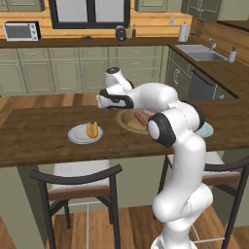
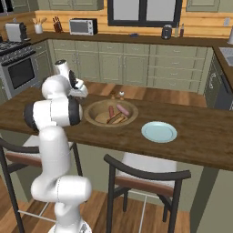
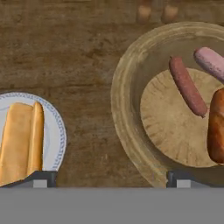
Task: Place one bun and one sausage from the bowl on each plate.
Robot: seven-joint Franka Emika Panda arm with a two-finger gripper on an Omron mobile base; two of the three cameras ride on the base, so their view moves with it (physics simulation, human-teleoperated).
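Big tan bowl [image 3: 131, 131] at right of the hand view has two sausages [image 3: 187, 85] and a bun. Grey-white plate [image 3: 54, 131], lower left, already has one bun [image 3: 22, 142]. Blue plate [image 2: 159, 132] is bare. Gripper [image 3: 109, 177] is spread wide, holding nothing; sausages look round, could roll off.

two plates [image 1: 78, 137] [image 2: 159, 132], one bowl [image 2: 93, 107], two sausages [image 3: 187, 86] [image 3: 211, 61]

Evenly lit rendered scene, soft flat light, faint shadows, no glare, slightly blurred low-resolution detail, hand view softest
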